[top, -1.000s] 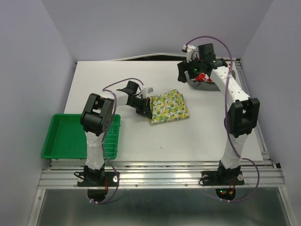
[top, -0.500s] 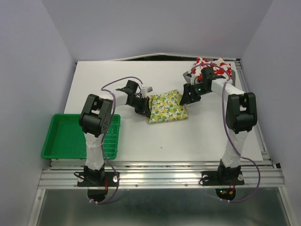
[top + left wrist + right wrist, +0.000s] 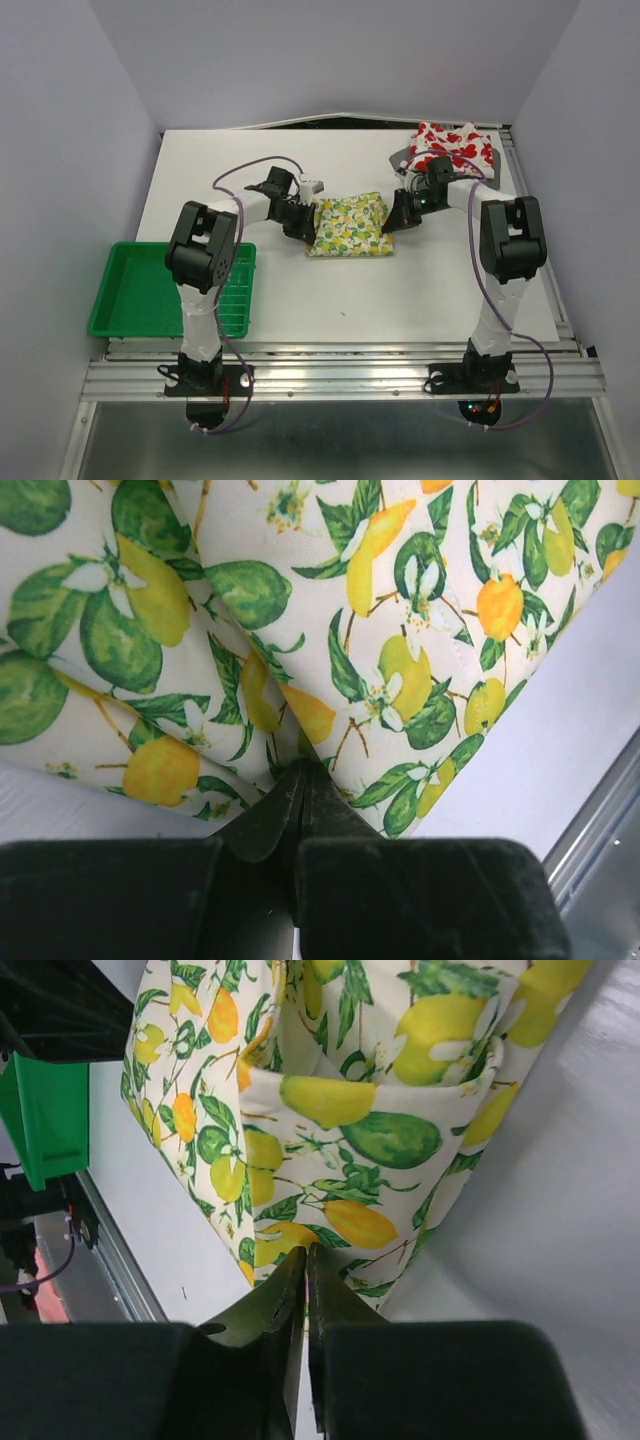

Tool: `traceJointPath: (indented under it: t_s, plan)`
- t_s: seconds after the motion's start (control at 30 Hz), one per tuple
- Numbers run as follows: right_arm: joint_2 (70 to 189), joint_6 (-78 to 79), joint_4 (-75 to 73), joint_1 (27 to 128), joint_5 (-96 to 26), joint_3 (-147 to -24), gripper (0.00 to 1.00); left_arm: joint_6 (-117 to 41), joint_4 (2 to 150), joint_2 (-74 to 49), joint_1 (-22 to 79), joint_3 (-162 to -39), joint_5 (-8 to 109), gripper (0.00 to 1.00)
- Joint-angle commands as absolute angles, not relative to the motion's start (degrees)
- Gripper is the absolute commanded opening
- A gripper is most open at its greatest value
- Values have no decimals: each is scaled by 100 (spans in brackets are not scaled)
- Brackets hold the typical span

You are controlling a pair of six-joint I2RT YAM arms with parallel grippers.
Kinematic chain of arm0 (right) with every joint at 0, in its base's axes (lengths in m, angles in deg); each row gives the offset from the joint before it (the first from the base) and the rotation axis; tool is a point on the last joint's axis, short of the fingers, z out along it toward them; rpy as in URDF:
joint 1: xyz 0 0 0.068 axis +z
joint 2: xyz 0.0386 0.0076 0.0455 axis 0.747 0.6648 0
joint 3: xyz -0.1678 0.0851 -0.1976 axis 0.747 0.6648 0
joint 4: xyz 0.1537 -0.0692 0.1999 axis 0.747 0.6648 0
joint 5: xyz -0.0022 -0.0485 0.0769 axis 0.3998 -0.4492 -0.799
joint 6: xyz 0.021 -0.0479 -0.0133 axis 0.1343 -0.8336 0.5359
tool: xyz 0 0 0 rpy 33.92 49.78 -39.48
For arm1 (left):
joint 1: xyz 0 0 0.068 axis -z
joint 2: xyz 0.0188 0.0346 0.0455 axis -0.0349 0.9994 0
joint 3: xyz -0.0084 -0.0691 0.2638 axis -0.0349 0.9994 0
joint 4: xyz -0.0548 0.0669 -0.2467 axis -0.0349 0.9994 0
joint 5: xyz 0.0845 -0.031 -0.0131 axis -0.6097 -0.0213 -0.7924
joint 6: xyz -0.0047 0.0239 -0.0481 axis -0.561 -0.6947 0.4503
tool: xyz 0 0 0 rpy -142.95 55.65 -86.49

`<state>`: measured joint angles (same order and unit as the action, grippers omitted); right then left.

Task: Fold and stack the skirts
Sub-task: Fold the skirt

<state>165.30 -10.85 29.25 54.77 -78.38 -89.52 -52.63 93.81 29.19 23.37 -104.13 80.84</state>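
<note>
The lemon-print skirt (image 3: 348, 225) lies folded in the middle of the table. My left gripper (image 3: 303, 225) is at its left edge, and in the left wrist view that gripper (image 3: 303, 767) is shut on a pinch of the lemon-print skirt (image 3: 380, 630). My right gripper (image 3: 397, 218) is at its right edge. In the right wrist view the right gripper (image 3: 306, 1252) is shut on the hem of the lemon-print skirt (image 3: 340, 1130). The red-print skirt (image 3: 455, 148) lies at the back right, with a bit of grey cloth (image 3: 402, 159) showing at its left.
A green tray (image 3: 130, 300) stands at the near left, beside the left arm's base. A metal rail (image 3: 340, 352) runs along the table's near edge. The grey walls close in the back and both sides.
The right gripper left the red-print skirt at the back right, came down to the lemon-print skirt's right edge and shut on it. The left gripper kept its grip.
</note>
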Motion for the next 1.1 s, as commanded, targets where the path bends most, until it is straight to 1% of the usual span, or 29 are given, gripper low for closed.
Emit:
traceJointPath:
  t_s: [0.0, 0.07, 0.3, 0.33, 0.37, 0.47, 0.5, 0.53, 0.57, 0.6, 0.67, 0.73, 0.93, 1.07]
  plan:
    - [16332, -843, 2381, 5466, -7639, -8925, 5, -5729, 9654, 2636, 2265, -10432, 6976, 7]
    - [16341, -869, 2372, 5466, -7551, -8916, 1, -5721, 9706, 2512, 2257, -10449, 6933, 7]
    - [16271, -1080, 2476, 5580, -7296, -8811, 1, -5686, 9619, 2011, 2239, -10405, 7063, 7]
    - [16244, -1089, 2495, 5580, -7261, -8811, 2, -5668, 9654, 2037, 2230, -10501, 7134, 7]
    - [16209, -1115, 2503, 5580, -7234, -8811, 5, -5668, 9680, 2081, 2222, -10554, 7178, 7]
    - [16016, -1281, 2600, 5580, -7085, -8898, 17, -5659, 9786, 2256, 2178, -10730, 7292, 7]
    - [15955, -1308, 2661, 5580, -7032, -8977, 29, -5633, 9751, 2265, 2108, -10757, 7493, 8]
    - [15902, -1317, 2714, 5580, -6901, -9134, 34, -5537, 9681, 2266, 2064, -10757, 7608, 8]
    - [15779, -1352, 2732, 5580, -6822, -9214, 47, -5484, 9541, 2266, 2037, -10801, 7783, 8]
    - [15717, -1361, 2723, 5580, -6760, -9293, 54, -5440, 9505, 2283, 1993, -10853, 7854, 8]
    - [15620, -1387, 2697, 5633, -6602, -9574, 64, -5299, 9408, 2388, 1958, -11020, 8012, 8]
    - [15629, -1501, 2732, 5685, -6382, -9960, 66, -5116, 9294, 2546, 1940, -11134, 8039, 8]
    - [16225, -2142, 3320, 6177, -5846, -11093, 70, -4745, 8996, 2951, 1905, -11399, 7996, 7]
    - [16682, -2319, 3496, 6485, -5643, -11508, 73, -4631, 9030, 3249, 1905, -11583, 7943, 7]
